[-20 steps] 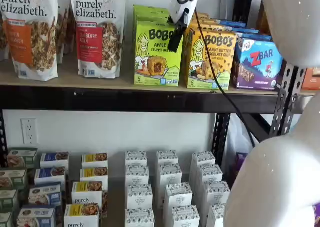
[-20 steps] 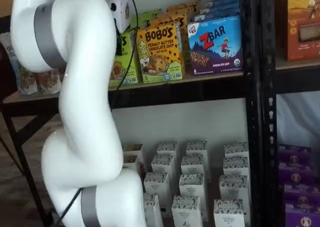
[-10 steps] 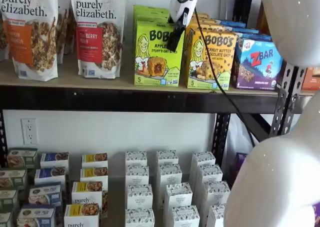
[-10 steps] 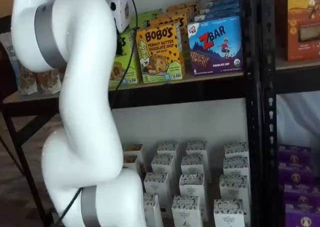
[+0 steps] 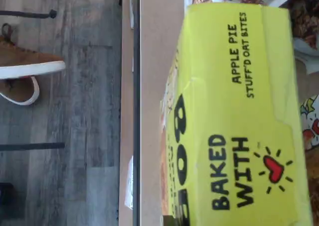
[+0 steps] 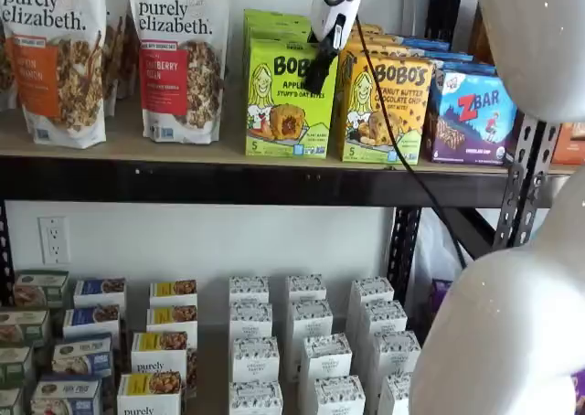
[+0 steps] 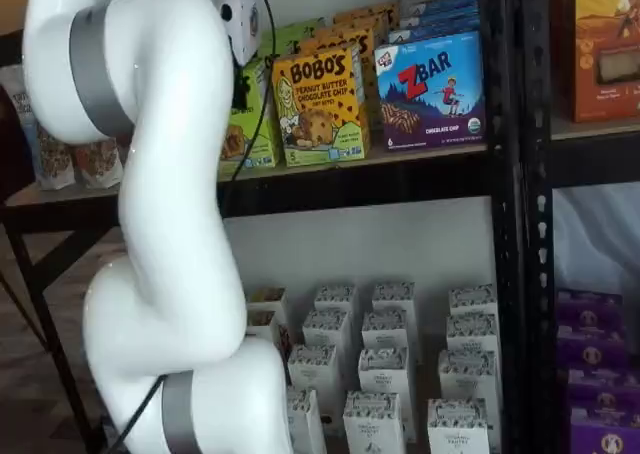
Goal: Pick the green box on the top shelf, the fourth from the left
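The green box (image 6: 288,98) stands upright at the front edge of the top shelf (image 6: 228,182), first in a row of like boxes running back toward the wall. Taking that box as the landmark: a yellow box (image 6: 382,111) stands just beside it on one flank, touching or nearly so, a granola bag (image 6: 178,57) is near on the other flank with a clear gap, and a blue box (image 6: 473,116) comes beyond the yellow one.

The gripper (image 6: 319,68) hangs at the box's upper corner on the yellow-box side. One black finger lies across the printed face; the other is hidden, probably behind the box top, so whether the jaws are closed on the box cannot be told. In the wrist view the box's lid (image 5: 244,111) fills most of the frame's right half, with bare shelf board alongside it.

The risk is a corner hold: gripped so far off-centre, the box could pivot as it lifts. It may swing against the yellow box and drag that forward off the beam. A thin hold on the cardboard top could also slip or crush it.
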### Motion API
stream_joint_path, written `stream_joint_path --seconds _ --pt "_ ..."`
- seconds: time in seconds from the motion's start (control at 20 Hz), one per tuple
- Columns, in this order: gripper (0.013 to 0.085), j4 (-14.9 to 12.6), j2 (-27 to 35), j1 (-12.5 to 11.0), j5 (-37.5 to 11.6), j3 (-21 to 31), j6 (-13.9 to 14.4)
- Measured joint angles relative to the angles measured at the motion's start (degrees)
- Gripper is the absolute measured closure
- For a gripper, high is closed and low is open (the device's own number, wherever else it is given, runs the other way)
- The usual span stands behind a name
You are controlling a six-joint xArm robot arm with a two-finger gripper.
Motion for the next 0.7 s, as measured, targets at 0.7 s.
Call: stream_joint_path --seconds 0.7 --pt "0.0570 0.6 -0.4 0.0 -1.0 0.6 0.0"
